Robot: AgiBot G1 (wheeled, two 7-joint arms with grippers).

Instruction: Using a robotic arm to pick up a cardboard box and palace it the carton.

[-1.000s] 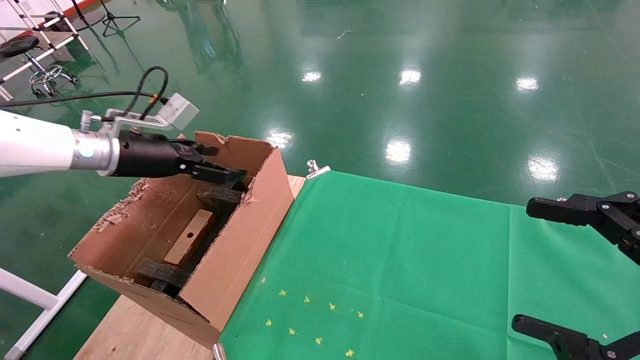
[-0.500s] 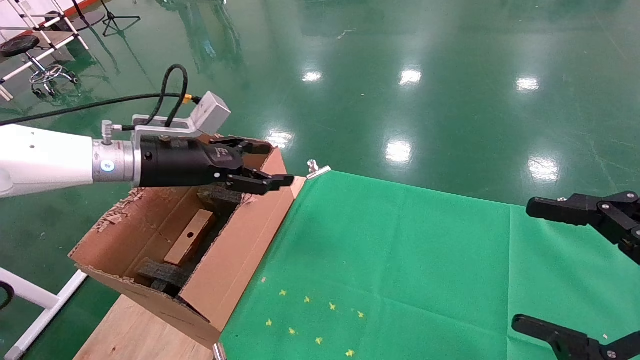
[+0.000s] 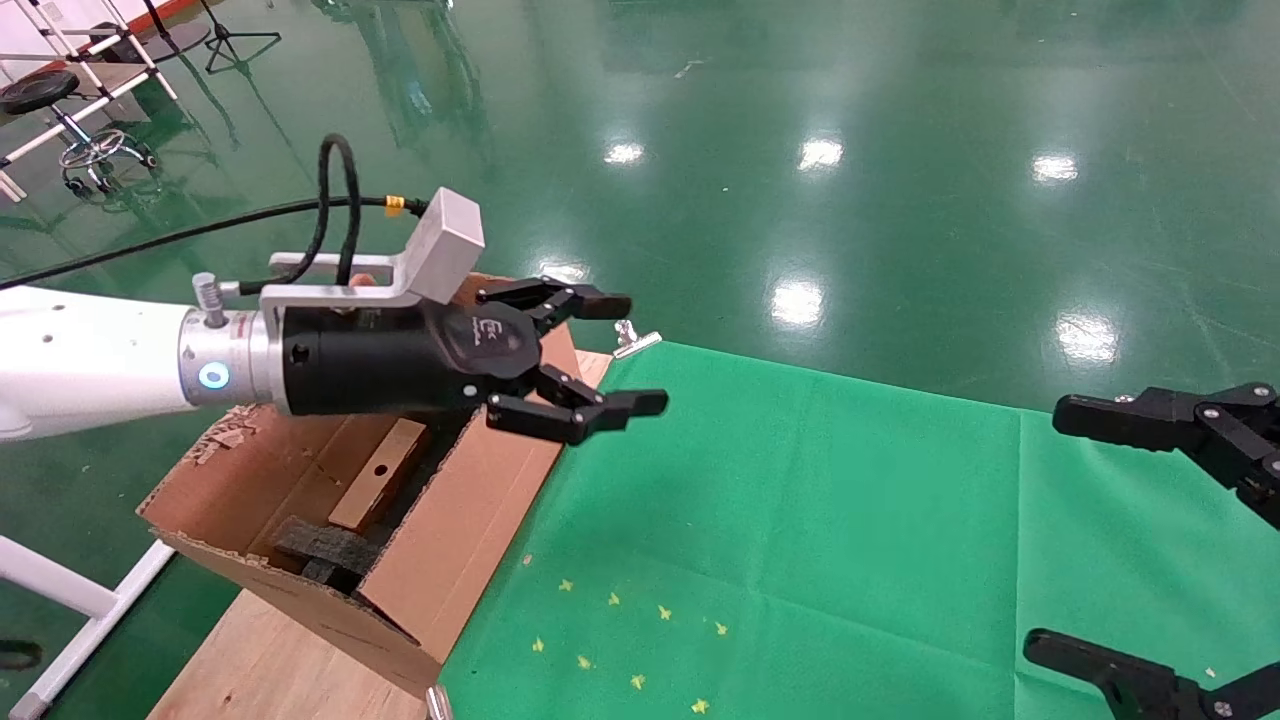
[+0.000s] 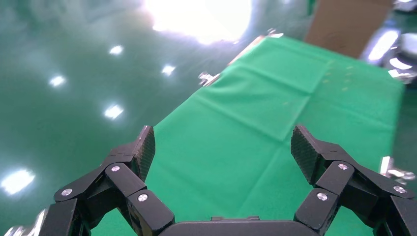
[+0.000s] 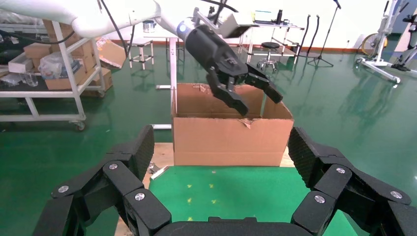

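Note:
The slim brown cardboard box point(image 3: 378, 488), with a round hole in its face, lies inside the large torn carton point(image 3: 470, 520) among dark foam blocks point(image 3: 325, 545). My left gripper point(image 3: 625, 352) on the white robotic arm point(image 3: 90, 360) hangs open and empty above the carton's right wall, over the edge of the green cloth point(image 3: 800, 540). The left wrist view shows its fingers point(image 4: 143, 150) spread wide with only cloth between them. In the right wrist view the carton point(image 5: 231, 137) stands ahead with the left gripper point(image 5: 255, 96) above it. My right gripper point(image 3: 1160, 540) is open at the right edge.
The carton sits on a wooden tabletop point(image 3: 270, 665) at the left end of the cloth. A metal clip point(image 3: 632, 340) pins the cloth's far corner. Small yellow marks point(image 3: 620, 640) dot the cloth near the front. Shiny green floor lies beyond, with racks and stools far off.
My left gripper has risen out of the carton and swung right over the carton's wall toward the cloth, its fingers staying wide open. The cardboard box stays in the carton. The right gripper has not moved.

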